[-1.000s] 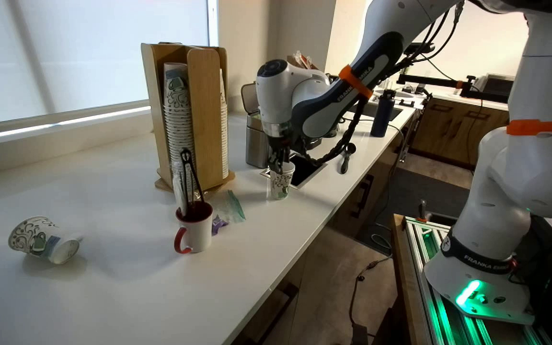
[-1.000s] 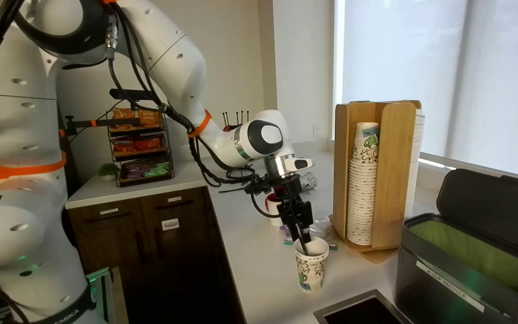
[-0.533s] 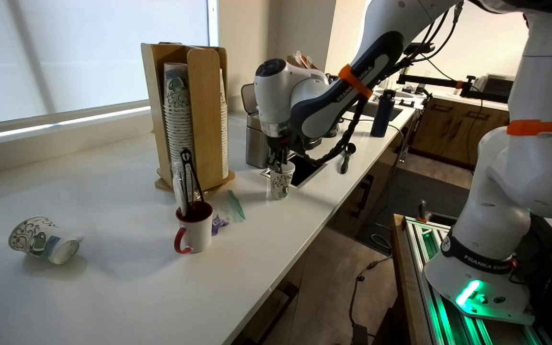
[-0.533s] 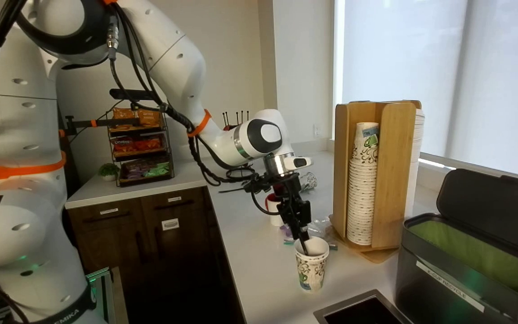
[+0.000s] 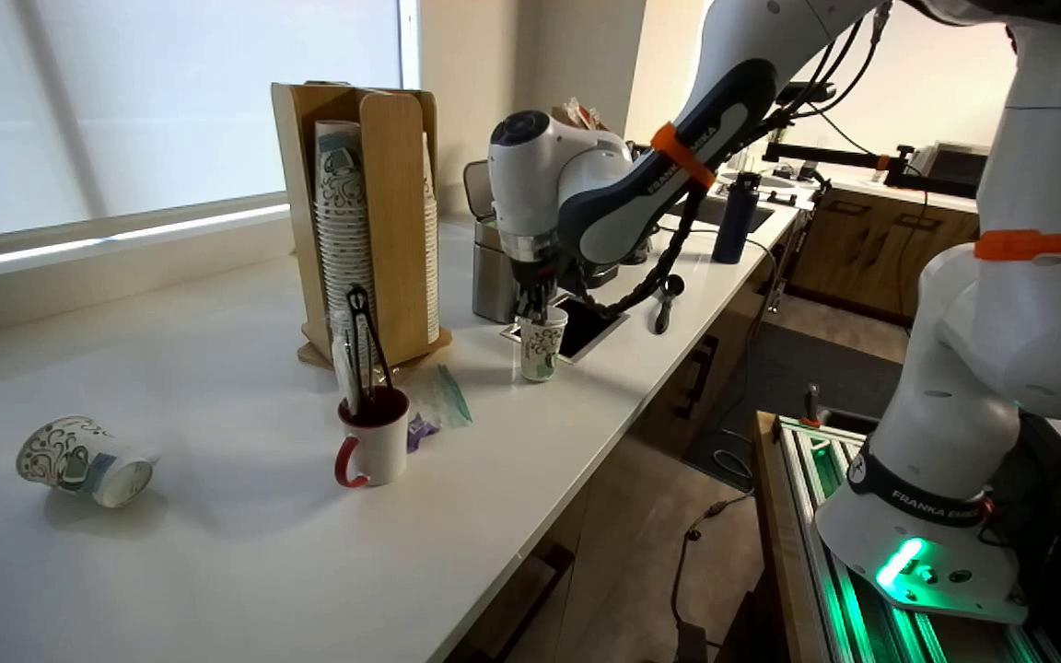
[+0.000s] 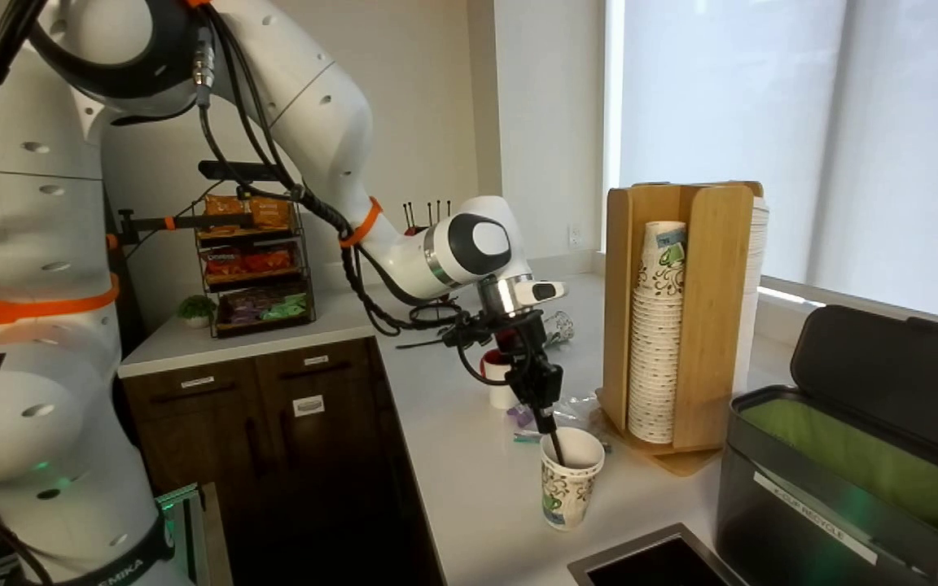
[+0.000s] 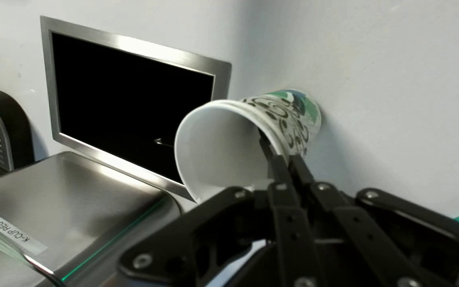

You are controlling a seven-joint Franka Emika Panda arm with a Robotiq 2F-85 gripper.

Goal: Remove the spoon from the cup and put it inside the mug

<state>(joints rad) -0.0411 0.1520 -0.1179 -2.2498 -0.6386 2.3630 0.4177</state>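
Below jaws, cup (image 6: 569,488) newly aslant

We've got one pincer (image 6: 547,424), one spoon (image 6: 558,450) in its grip, one paper cup (image 6: 567,493) (two nested? can't tell) below it, one mug (image 5: 387,451) well away, one sideways cup (image 5: 71,457) farther out.
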